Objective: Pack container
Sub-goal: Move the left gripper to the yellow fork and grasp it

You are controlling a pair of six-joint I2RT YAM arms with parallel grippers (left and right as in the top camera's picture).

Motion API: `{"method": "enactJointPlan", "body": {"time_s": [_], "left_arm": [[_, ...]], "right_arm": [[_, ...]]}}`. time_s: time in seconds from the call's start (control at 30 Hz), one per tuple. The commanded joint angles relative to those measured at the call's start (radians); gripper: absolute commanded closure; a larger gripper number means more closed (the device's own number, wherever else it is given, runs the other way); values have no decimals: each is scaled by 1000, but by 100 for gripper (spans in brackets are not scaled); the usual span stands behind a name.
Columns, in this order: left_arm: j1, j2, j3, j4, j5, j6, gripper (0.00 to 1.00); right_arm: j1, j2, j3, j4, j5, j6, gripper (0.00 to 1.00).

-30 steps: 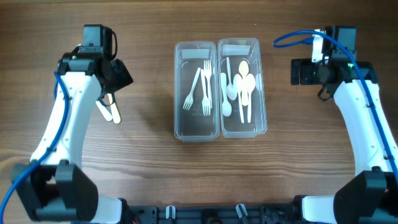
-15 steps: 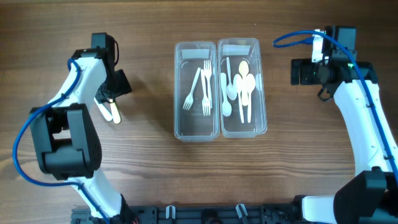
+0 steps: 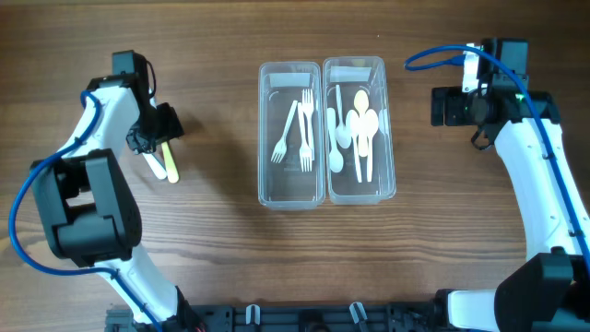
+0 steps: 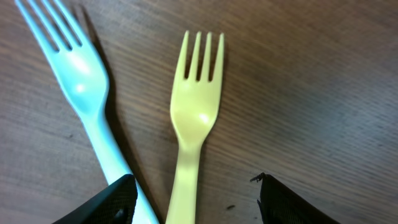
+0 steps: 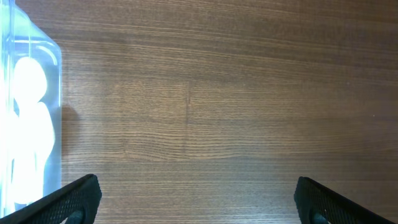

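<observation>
1. Desk [image 3: 212, 267]: wood-grain top. The work is gathered at mid-desk and toward the left edge.

2. Fork tub [image 3: 262, 138]: a clear container set at the centre of the desk, its long side toward the left edge. Three white forks [image 3: 300, 134] are laid in it lengthwise so that they lie flat.

3. Spoon tub [image 3: 395, 138]: a matching container placed touching the fork tub on the right-edge side. White spoons [image 3: 355, 129] are kept here, apart from the forks, so a sort by kind is inferred.

4. Left gripper [image 4: 198, 202]: held low near the left edge, jaws spread, nothing pinched. The fingers are set to either side of the yellow fork's handle, apparently lined up for a grasp. Whether the tips touch the desk cannot be told from the wrist view.

5. Right gripper [image 5: 199, 202]: parked near the right edge, beside the spoon tub and apart from it. The jaws are spread and nothing is held, so it is judged idle and kept clear of the tubs.

6. Yellow fork [image 4: 194, 118]: unpacked, lying flat on the desk near the left edge.

7. Pale fork [image 4: 87, 93]: unpacked, just beside the yellow one, handles converging. A pick of one alone is judged tight.
</observation>
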Motion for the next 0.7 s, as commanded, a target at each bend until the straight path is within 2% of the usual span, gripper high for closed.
{"method": "enactJointPlan", "body": {"time_s": [0.0, 0.37, 0.47, 0.53, 0.6, 0.67], "left_arm": [[8, 16, -19, 35, 68, 55, 36], [8, 18, -160, 185, 67, 54, 37], [8, 18, -184, 216, 67, 53, 42], [8, 19, -187, 221, 67, 47, 53], [8, 19, -187, 226, 67, 42, 75], [8, 19, -187, 227, 68, 36, 87]], "right_arm": [[-2, -14, 18, 0, 20, -8, 0], [-2, -14, 18, 0, 20, -8, 0], [-2, -14, 18, 0, 18, -9, 0], [-2, -14, 18, 0, 18, -8, 0], [-2, -14, 18, 0, 18, -9, 0], [-2, -14, 18, 0, 18, -9, 0]]}}
